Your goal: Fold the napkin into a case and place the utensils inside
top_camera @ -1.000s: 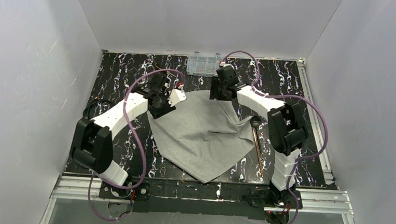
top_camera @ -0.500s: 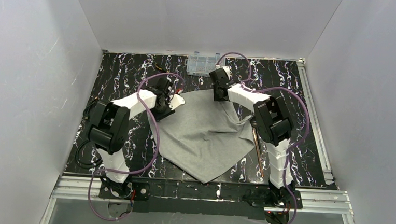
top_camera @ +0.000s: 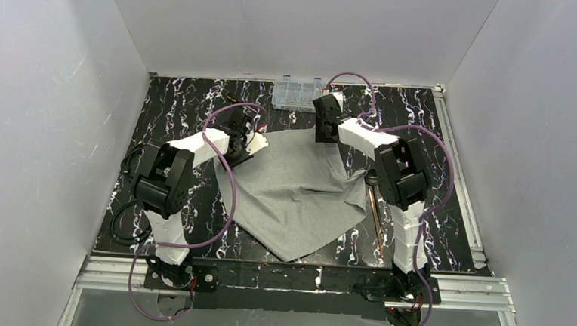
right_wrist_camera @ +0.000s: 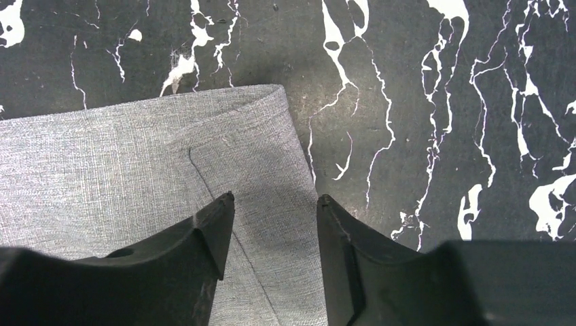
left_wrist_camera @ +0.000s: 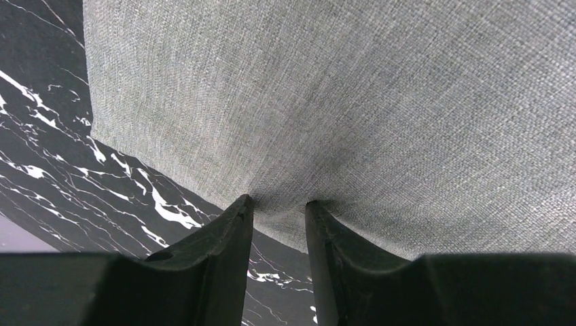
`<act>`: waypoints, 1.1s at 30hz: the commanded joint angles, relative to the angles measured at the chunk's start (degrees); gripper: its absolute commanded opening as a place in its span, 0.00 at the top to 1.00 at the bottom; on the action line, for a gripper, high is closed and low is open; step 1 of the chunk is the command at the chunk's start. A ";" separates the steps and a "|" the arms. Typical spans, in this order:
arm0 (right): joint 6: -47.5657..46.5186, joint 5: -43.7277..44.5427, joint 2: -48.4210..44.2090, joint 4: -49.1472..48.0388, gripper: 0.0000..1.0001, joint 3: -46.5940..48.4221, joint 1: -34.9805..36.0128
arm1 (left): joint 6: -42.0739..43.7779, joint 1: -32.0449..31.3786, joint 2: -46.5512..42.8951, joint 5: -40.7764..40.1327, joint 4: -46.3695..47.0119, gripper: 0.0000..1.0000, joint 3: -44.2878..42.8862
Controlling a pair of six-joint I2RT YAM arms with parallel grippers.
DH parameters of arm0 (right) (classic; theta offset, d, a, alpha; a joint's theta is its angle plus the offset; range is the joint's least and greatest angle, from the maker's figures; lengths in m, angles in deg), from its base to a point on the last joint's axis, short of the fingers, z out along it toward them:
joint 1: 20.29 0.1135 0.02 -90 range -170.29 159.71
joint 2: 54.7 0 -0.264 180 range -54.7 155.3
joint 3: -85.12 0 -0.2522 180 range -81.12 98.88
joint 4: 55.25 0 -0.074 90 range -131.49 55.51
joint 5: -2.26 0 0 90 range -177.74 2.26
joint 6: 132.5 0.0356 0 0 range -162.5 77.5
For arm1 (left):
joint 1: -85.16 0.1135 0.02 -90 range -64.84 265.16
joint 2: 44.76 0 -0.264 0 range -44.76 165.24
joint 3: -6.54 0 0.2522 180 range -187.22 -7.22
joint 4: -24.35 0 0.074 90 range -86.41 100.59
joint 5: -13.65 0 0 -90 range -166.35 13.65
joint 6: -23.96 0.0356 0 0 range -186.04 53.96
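Zero folds finished: left gripper (left_wrist_camera: 278,202) is pinching an edge of the large light-grey cloth napkin (top_camera: 299,186), right gripper (right_wrist_camera: 275,197) hanging parted; thin copper-brown metal utensils (top_camera: 377,221) are lying outside.

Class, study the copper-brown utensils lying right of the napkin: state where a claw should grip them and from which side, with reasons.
Probably the utensils mid-handle, from straight above, the claw closing across their width. They lie flat on the table, thin and long, running near-to-far beside the napkin, so a side approach would likely slip over them.
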 commanded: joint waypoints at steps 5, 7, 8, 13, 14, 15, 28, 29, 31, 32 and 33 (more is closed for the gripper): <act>-0.41 1.46 1.13 -1.27 0.36 5.65 1.71 | 2.07 0.45 -0.74 -1.53 2.00 0.68 -2.48; 0.00 2.44 1.49 -1.53 0.36 6.26 1.96 | 1.75 0.45 -0.06 -1.21 1.08 0.68 -5.12; 0.11 2.82 1.50 -1.94 0.36 6.20 2.11 | 1.80 0.41 0.32 -1.37 1.21 0.68 -5.86; 1.00 3.38 2.62 -2.32 0.41 6.35 2.20 | 1.02 0.90 0.73 -1.21 1.91 0.68 -6.25; 0.86 3.24 3.25 -2.09 0.42 6.78 2.16 | 0.62 1.14 0.44 -0.73 1.94 0.68 -5.98; 0.76 3.07 3.98 -1.63 0.43 7.30 2.21 | 0.37 1.23 0.13 -0.33 1.81 0.68 -5.73; 1.17 2.35 6.73 -1.75 0.63 7.55 2.01 | 1.34 2.49 -4.42 0.85 2.64 0.63 -0.77; 1.12 1.93 6.31 -2.32 0.64 6.99 1.92 | 1.23 2.74 -4.64 1.21 2.69 0.63 -0.51; 1.09 1.71 5.67 -2.56 0.67 6.58 1.82 | 1.25 2.99 -4.35 1.44 2.59 0.62 -0.25; 0.88 1.54 5.33 -2.65 0.69 6.51 1.76 | 1.94 3.08 -4.24 0.68 3.40 0.62 0.36; 0.48 0.93 4.98 -2.85 0.70 6.46 1.54 | 3.60 2.95 -4.34 -0.62 5.36 0.62 1.97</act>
